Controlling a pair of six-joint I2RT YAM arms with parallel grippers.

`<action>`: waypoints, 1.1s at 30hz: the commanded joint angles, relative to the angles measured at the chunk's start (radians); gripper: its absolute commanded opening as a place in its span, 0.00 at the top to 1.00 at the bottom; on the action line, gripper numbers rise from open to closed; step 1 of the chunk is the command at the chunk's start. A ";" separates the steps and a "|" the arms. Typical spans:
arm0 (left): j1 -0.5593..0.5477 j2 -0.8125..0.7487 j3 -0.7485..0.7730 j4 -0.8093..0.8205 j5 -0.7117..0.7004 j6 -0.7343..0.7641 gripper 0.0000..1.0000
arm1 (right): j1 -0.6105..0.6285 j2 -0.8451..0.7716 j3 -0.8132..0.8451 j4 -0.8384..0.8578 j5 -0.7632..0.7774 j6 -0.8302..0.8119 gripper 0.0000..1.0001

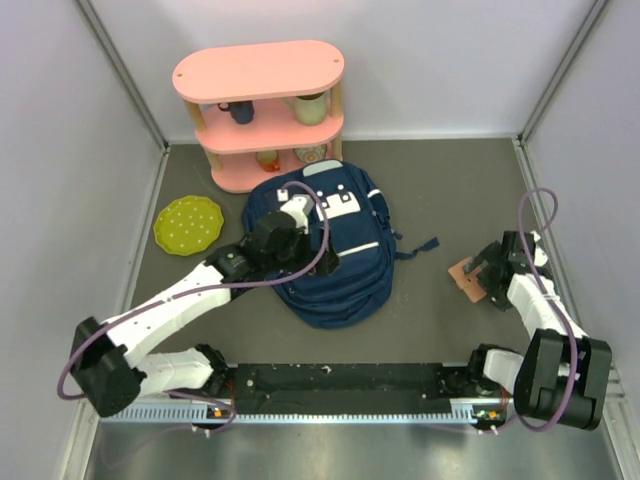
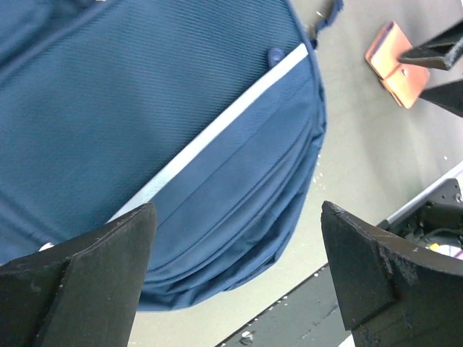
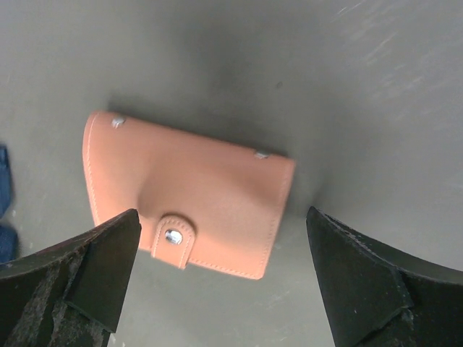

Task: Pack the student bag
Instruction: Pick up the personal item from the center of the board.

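Currently both jaws gape, holding nothing: left jaws over the student bag [image 1: 350, 285], right jaws over an orange wallet [image 3: 189, 206] off to its right. Lying on the bench [image 1: 440, 180], the bag looks soft and floppy; pinch a fabric fold or strap.

No writing is legible on the student bag [image 1: 345, 280] or elsewhere.

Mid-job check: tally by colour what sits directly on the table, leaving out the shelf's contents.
Navy: 1, the student bag
Green: 1, the plate
Salmon-orange: 1, the wallet
Pink: 1, the shelf unit
Total: 4
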 commanded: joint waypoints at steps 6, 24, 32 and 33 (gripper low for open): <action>-0.100 0.309 0.238 0.180 0.146 -0.030 0.01 | -0.011 -0.098 -0.149 0.176 -0.403 0.013 0.20; -0.167 0.639 0.469 0.273 0.209 -0.156 0.01 | -0.012 -0.296 -0.008 0.011 -0.234 -0.025 0.18; -0.195 0.846 0.597 0.370 0.304 -0.193 0.01 | -0.048 -0.067 0.069 0.146 -0.173 -0.059 0.16; -0.198 0.871 0.613 0.376 0.321 -0.200 0.01 | -0.057 -0.046 0.071 0.152 -0.199 -0.062 0.16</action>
